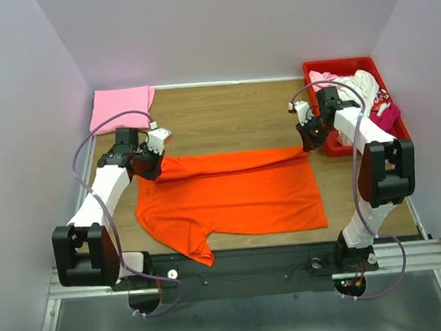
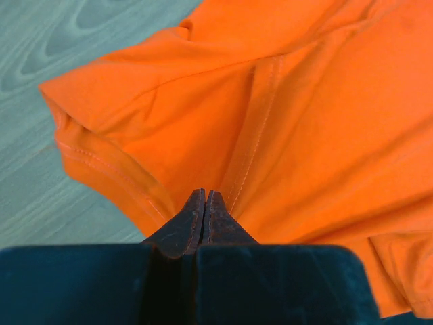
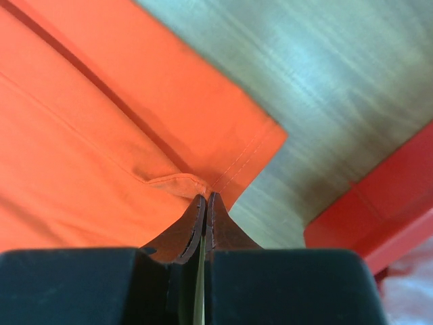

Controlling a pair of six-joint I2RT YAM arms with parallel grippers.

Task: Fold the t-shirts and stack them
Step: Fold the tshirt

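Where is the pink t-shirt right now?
In the top external view, the folded pink t-shirt lies at the far left corner of the table, beyond the left gripper and apart from the orange t-shirt.

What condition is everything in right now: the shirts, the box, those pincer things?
orange t-shirt: spread on the table, not fully folded, far edge pinched at both ends.
pink t-shirt: folded, lying at the far left corner.
red crate: holding crumpled shirts.
left fingers: shut on the orange t-shirt.
right fingers: shut on the orange t-shirt.
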